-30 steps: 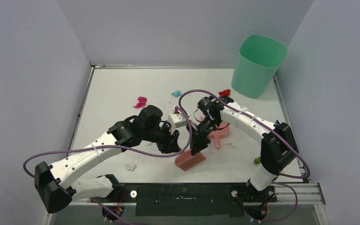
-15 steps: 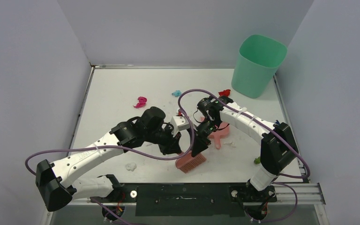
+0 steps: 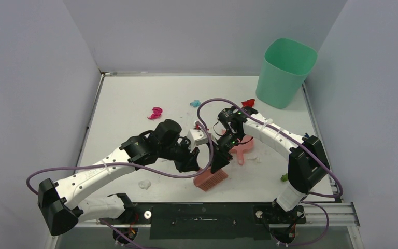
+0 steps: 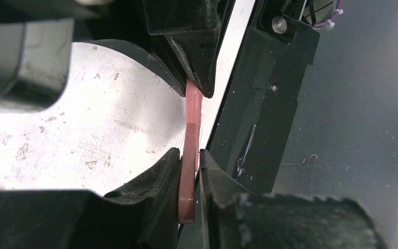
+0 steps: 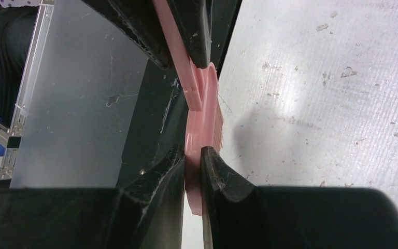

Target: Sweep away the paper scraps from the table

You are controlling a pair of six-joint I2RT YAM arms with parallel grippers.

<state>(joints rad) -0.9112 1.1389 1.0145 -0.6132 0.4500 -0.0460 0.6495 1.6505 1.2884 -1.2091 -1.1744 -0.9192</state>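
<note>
- From above, the pink brush (image 3: 211, 179) shows only its bristle head at centre frame; the handle is buried under the left gripper (image 3: 194, 163) and the right gripper (image 3: 218, 165).
- The pink dustpan (image 3: 243, 147) sits mostly behind the right wrist.
- At lower right, a green scrap (image 3: 284, 178) is half covered by the right arm and too small to make out.

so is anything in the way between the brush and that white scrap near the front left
Nothing visible on the table: it is bare between the pink brush, held by the left gripper and right gripper, and the white scrap. The purple cable runs just behind that line.
</note>
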